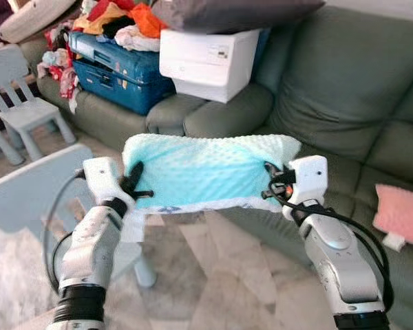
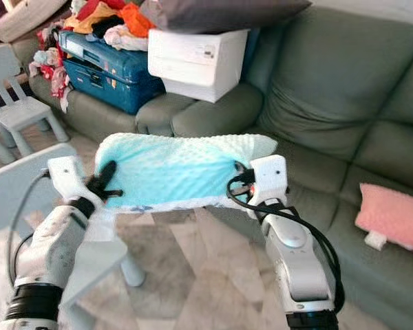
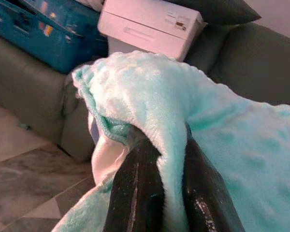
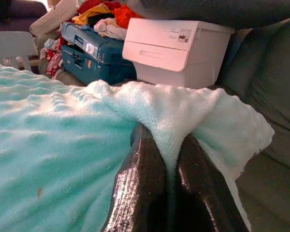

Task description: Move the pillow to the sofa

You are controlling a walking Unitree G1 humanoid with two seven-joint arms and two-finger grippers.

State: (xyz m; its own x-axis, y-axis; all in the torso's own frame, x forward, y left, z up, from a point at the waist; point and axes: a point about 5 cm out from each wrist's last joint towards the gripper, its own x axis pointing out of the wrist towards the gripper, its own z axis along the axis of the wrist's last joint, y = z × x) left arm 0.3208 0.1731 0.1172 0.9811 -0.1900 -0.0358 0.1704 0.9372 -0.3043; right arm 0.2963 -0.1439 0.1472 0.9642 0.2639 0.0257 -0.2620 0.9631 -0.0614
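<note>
Grey-green sofa (image 1: 344, 103) cushions filled the frame's upper right. At centre, the turquoise pillow (image 1: 199, 172) was held aloft, each end pinched by the closed left gripper (image 1: 132, 184) and right gripper (image 1: 274, 184), evidently so it could be carried level toward the seat.

Pretty even, soft daylight in all four shots, nothing harsh. The brightest spot is the white box (image 1: 208, 60) in the upper middle of the head views; its top is nearly blown out. The light seems to come from the upper left, though that's hard to pin down. Shadows are weak, just a soft dark patch on the floor (image 1: 213, 275) at lower centre. Head views are a bit soft overall. In the wrist shots the black fingers (image 3: 135, 193) at the bottom edge are blurry with glossy highlights, and the background is mushy.
</note>
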